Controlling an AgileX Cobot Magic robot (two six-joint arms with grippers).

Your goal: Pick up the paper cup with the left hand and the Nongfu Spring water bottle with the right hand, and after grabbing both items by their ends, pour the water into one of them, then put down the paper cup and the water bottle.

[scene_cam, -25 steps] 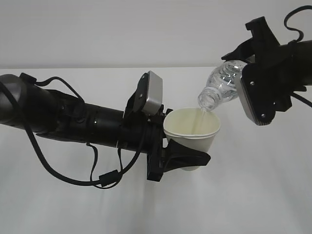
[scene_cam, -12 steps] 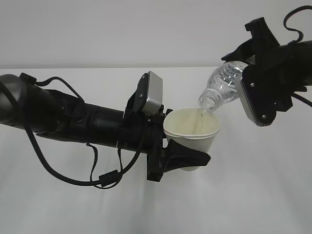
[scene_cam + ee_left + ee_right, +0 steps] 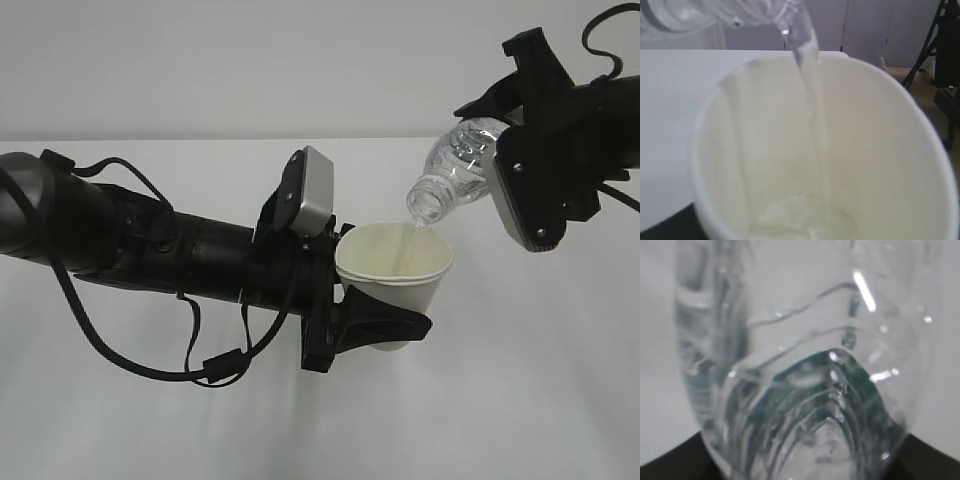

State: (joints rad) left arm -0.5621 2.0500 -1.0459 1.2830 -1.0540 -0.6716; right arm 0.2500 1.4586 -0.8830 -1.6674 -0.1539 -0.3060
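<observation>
The pour is under way: the right hand (image 3: 500,165), clamped on the tilted Nongfu Spring water bottle (image 3: 455,170), sends a thin stream into the paper cup (image 3: 395,265) gripped by the left hand (image 3: 385,325) above the table (image 3: 560,400). Next, I judge, the bottle should be righted and the 2 items set down.

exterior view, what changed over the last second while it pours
The right gripper lifted slightly, raising the bottle a little over the cup. Water keeps running into the cup. The left gripper and cup stayed put; both grips unchanged.
</observation>
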